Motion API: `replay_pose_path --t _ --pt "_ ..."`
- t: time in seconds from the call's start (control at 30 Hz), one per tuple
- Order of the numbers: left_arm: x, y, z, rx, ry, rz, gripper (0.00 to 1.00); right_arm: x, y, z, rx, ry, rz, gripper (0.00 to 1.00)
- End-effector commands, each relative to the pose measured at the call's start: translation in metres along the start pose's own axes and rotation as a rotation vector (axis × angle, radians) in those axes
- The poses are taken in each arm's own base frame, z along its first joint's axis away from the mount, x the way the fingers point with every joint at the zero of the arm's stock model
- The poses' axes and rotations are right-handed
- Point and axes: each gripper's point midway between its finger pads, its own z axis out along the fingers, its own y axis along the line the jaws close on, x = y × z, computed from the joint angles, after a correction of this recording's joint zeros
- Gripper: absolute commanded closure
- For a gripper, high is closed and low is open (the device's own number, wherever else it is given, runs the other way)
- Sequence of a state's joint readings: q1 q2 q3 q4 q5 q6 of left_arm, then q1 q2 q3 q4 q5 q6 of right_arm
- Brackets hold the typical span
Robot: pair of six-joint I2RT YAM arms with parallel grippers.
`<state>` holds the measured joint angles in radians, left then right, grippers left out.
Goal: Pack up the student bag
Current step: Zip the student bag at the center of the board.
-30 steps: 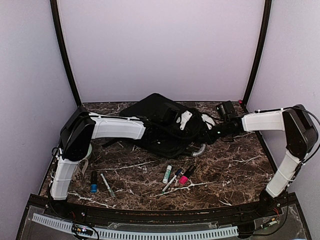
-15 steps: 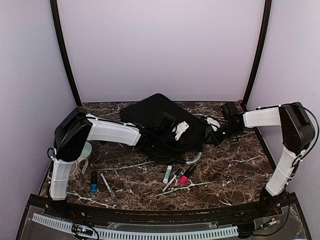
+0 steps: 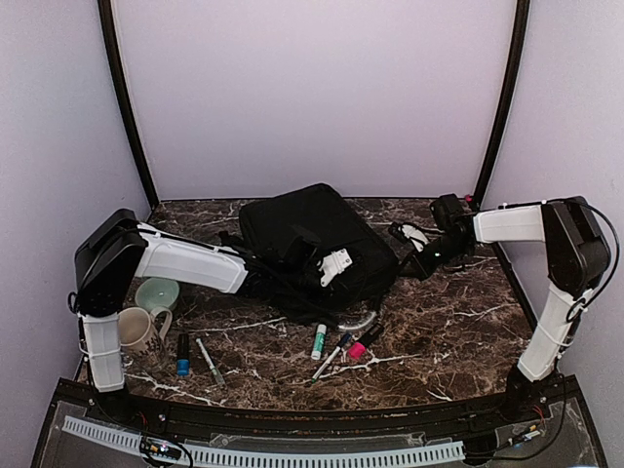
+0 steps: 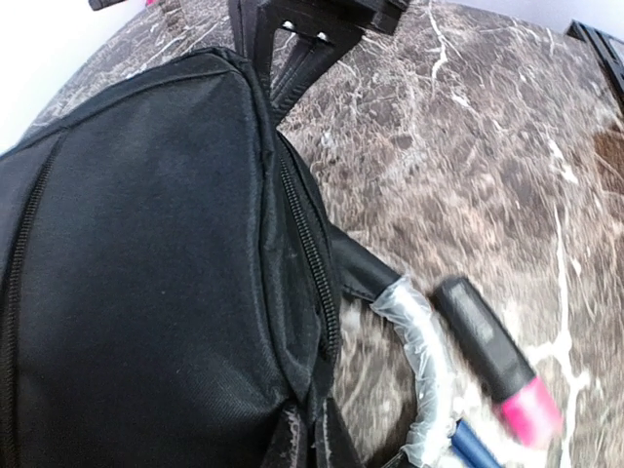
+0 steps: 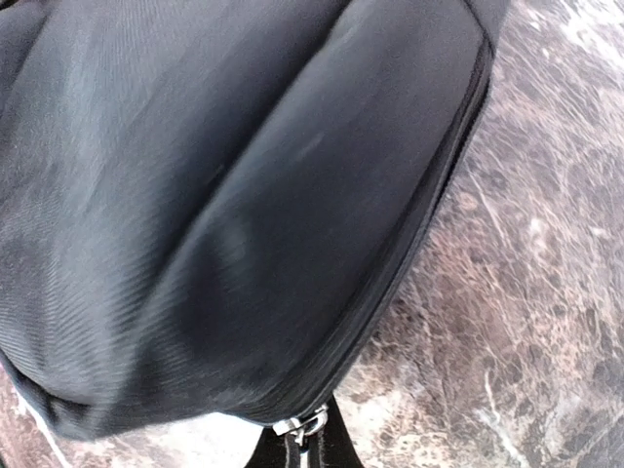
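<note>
R gripper (image 5: 304, 450): jaws together, clamped on the zipper pull (image 5: 298, 425) at the far-right edge of the student bag (image 3: 312, 229), which lies flat mid-table. L gripper (image 3: 336, 268) is closed too and looks pinched on the bag's near seam. Risk: the tiny pull slips out if the arms tug apart. A sliding bag could also shove the markers (image 3: 343, 343) just beside it.

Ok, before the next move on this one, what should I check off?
1. Student bag lying on the table: ok.
2. Bag zipper open for packing: not ok, looks closed in both wrist views.
3. Right hand shut at the zipper pull: ok.
4. Left hand gripping bag fabric: cannot tell.
5. Pink-capped marker packed: not ok, lies on table.
</note>
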<state>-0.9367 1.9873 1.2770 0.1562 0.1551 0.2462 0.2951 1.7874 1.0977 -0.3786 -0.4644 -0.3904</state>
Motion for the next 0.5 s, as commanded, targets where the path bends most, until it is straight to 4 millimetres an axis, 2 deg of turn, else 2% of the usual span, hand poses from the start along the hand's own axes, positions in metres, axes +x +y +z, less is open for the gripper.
replay_pose_path --t 0.0,0.03,0.13,0.2,0.33,0.47 --pt "-0.002 0.014 -0.047 -0.074 0.009 0.051 1.00 -0.003 -0.013 -0.003 0.023 0.013 -0.009 1.00" --pt "-0.003 0.014 -0.050 -0.073 0.005 0.056 1.00 -0.016 -0.010 -0.004 0.009 -0.008 -0.032 1.00" --pt "-0.010 0.012 -0.053 -0.060 -0.002 0.037 0.69 -0.025 0.013 0.000 -0.051 -0.016 -0.069 1.00" --pt "-0.021 0.008 -0.052 -0.034 -0.042 0.006 0.56 -0.031 0.029 0.001 -0.087 -0.027 -0.098 1.00" --pt "-0.042 0.002 -0.040 -0.002 -0.121 -0.026 0.48 -0.042 0.055 -0.004 -0.134 -0.053 -0.139 1.00" --pt "-0.060 -0.010 -0.021 0.042 -0.162 -0.024 0.40 -0.050 0.070 -0.012 -0.152 -0.076 -0.158 1.00"
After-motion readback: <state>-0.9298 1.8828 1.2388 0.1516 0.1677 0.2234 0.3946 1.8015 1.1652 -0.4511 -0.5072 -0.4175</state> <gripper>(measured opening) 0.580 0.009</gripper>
